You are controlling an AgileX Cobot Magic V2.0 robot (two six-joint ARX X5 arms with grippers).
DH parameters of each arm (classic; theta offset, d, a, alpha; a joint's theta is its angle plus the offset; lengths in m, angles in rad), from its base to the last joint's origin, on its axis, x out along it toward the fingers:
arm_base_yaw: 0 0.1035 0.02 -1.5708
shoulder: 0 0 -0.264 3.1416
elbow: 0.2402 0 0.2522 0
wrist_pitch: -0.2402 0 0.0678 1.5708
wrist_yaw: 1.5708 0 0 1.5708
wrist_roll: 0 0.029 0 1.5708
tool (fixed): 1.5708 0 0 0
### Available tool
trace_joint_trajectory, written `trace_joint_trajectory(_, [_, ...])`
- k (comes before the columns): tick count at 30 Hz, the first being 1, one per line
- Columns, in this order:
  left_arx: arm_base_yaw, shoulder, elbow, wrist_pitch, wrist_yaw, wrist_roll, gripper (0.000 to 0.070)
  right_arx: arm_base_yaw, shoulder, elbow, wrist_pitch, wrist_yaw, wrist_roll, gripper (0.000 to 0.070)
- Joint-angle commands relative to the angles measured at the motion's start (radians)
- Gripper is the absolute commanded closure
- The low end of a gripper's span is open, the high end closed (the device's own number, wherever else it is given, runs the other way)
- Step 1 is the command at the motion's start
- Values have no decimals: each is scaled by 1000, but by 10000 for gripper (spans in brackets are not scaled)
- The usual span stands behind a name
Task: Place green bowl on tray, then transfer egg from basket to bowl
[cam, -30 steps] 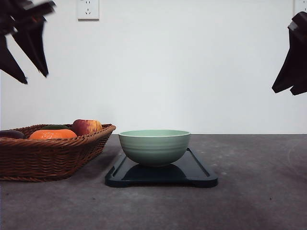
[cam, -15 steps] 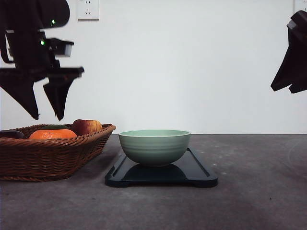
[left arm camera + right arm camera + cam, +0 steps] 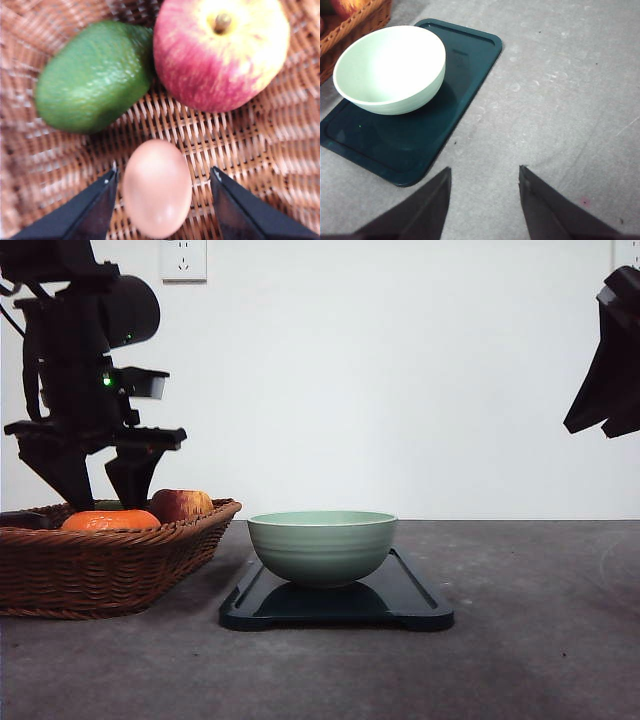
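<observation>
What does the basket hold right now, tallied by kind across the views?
Egg: 1
Apple: 1
Green avocado-like fruit: 1
Orange fruit: 1
Dark purple item: 1
Total visible in the basket: 5; anything hidden behind the rim or the left gripper cannot be counted.

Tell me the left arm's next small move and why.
Probably close the left gripper on the egg. The egg lies in the basket between the open fingers, and the green bowl already sits on the tray, so only the transfer remains.
</observation>
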Motion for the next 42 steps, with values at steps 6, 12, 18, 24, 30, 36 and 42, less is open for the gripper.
trace_joint_trajectory(6, [-2, 70, 21, 1, -7, 5, 330, 3, 14, 5, 14, 4, -7, 434])
trace_joint_trajectory(12, [-2, 96, 21, -14, -7, 5, 331, 3, 14, 5, 10, 4, -7, 434])
trace_joint_trajectory(18, [-2, 96, 22, -12, -7, 5, 331, 3, 14, 5, 10, 4, -7, 434])
trace_joint_trajectory(24, [-2, 89, 32, -15, -7, 5, 331, 3, 14, 5, 9, 4, -7, 434])
trace_joint_trajectory(30, [-2, 62, 32, -13, -7, 5, 331, 3, 14, 5, 9, 4, -8, 434])
trace_joint_trajectory(36, [-2, 43, 32, -15, -7, 2, 338, 3, 14, 5, 10, 4, -7, 434])
trace_joint_trajectory(42, [-2, 43, 32, -27, -7, 1, 349, 3, 14, 5, 10, 4, -7, 434])
